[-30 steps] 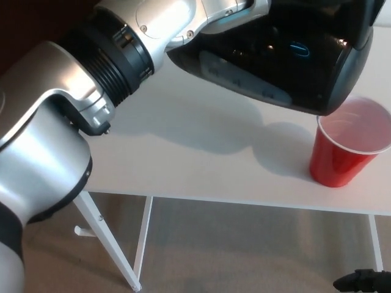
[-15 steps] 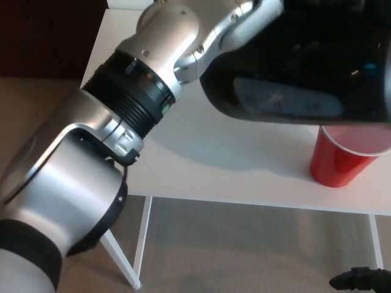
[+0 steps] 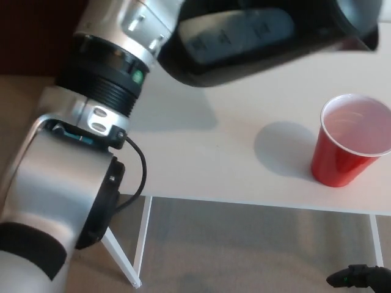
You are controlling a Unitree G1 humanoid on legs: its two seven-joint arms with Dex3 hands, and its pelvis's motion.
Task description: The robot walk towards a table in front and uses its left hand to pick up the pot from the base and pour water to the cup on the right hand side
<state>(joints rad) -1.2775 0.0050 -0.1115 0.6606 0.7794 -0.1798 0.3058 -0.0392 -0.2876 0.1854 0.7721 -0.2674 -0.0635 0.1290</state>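
White table (image 3: 201, 165) over grey carpet (image 3: 244, 250)

We see the pot (image 3: 263, 36) up along the top edge, off the table (image 3: 208, 165), lying nearly level across the upper middle and right. Below it and to the right, the cup (image 3: 348, 149) stands upright on the table near the front edge, well apart from the pot. Our left arm (image 3: 85, 165) comes up from the lower left corner and runs to the pot's left end; where it meets the pot is cut off by the frame. Under the table, a leg (image 3: 119, 256) slants down at lower left.
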